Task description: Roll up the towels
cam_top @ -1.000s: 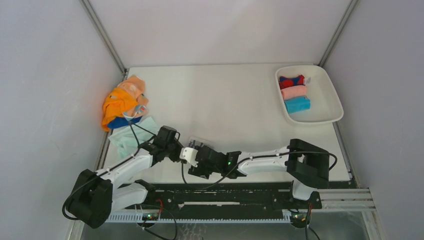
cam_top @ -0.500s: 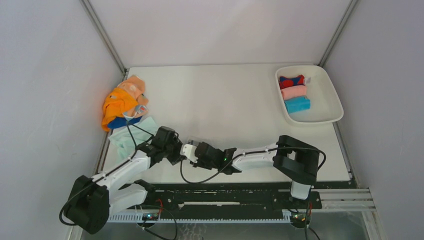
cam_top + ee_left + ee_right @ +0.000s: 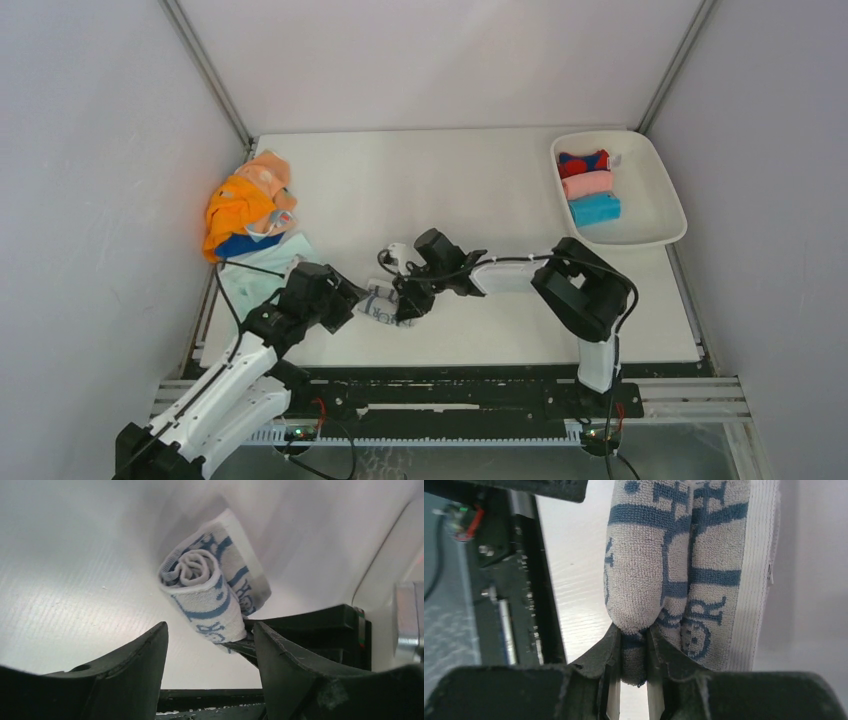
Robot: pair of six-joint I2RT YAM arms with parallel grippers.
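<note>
A rolled white towel with blue-grey print (image 3: pixel 381 304) (image 3: pixel 210 592) lies on the table near the front, its spiral end facing the left wrist camera. My left gripper (image 3: pixel 348 300) (image 3: pixel 210 630) stands open just short of the roll, touching nothing. My right gripper (image 3: pixel 406 303) (image 3: pixel 634 652) is shut on a fold at the roll's other end (image 3: pixel 679 555); its black finger (image 3: pixel 305 622) shows behind the roll in the left wrist view. Loose towels, orange, pink and blue, are heaped (image 3: pixel 243 205) at the far left, with a pale mint towel (image 3: pixel 252 276) below them.
A white tray (image 3: pixel 655 215) at the back right holds three rolled towels: red-and-blue (image 3: pixel 583 161), pink (image 3: pixel 587 184) and bright blue (image 3: pixel 595 209). The black rail (image 3: pixel 450 395) runs along the table's near edge. Grey walls close in both sides.
My left gripper opened, let go of the roll and drew back to the left. My right gripper closed on the roll's right end, and its arm swung away from the rail.
</note>
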